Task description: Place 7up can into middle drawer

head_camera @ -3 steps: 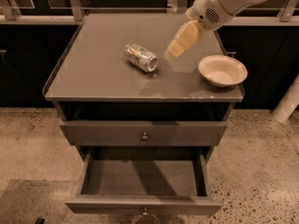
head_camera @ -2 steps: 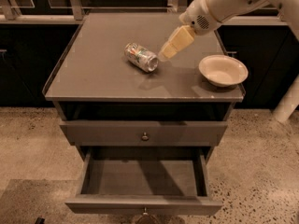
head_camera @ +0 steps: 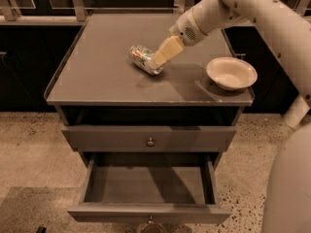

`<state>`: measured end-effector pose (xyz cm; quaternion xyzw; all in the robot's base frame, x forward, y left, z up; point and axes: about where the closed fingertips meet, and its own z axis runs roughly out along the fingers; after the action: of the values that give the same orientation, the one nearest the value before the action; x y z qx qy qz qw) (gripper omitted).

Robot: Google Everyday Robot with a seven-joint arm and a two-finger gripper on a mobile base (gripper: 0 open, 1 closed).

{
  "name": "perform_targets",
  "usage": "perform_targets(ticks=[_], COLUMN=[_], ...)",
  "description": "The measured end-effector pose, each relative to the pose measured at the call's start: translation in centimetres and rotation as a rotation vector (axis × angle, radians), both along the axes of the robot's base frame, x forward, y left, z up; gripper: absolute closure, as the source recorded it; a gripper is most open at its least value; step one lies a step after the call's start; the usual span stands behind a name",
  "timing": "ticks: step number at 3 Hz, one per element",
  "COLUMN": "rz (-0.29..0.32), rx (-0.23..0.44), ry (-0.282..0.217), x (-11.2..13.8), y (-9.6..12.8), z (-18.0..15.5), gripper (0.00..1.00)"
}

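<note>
Speckled stone flooring (head_camera: 29, 144) is spreading around a grey cabinet (head_camera: 68, 115), and its flat top (head_camera: 97, 76) is carrying two things. The 7up can (head_camera: 141, 57) is lying on its side near the middle of that top, with one shiny end turned toward the front right; a cream bowl (head_camera: 231, 73) is sitting upright near the right edge, well apart from the can.

From the upper right a white arm (head_camera: 252, 8) is reaching down and leftward; its gripper (head_camera: 159, 58) is slanting toward the can's right end, and its cream tip is overlapping that end, though I cannot tell whether they are actually touching. Whether the gripper is parted or closed cannot be told either, because it is showing as one pale block.

Below the top, the upper drawer front (head_camera: 112, 139) is sitting closed, its small knob (head_camera: 150, 141) centred; the middle drawer (head_camera: 146, 212) is standing pulled well out beneath it — a shallow grey tray, its floor partly shadowed. At the lower right, the robot's white rounded body (head_camera: 291, 188) is filling the corner.
</note>
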<state>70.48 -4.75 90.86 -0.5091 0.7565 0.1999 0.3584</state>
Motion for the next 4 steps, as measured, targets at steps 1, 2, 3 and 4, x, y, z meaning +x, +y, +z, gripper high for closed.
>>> perform_targets(ticks=[1,2,3,4], rz=[0.013,0.029,0.037,0.039], rx=[0.005,0.003,-0.013,-0.016], ry=[0.047,0.093,0.107,0.110], x=[0.8,1.3,2.0,2.2], y=[2.1,4.0,5.7,6.0], z=[-2.3,-4.4,-5.8,-6.1], gripper=[0.00,0.00,0.00,0.12])
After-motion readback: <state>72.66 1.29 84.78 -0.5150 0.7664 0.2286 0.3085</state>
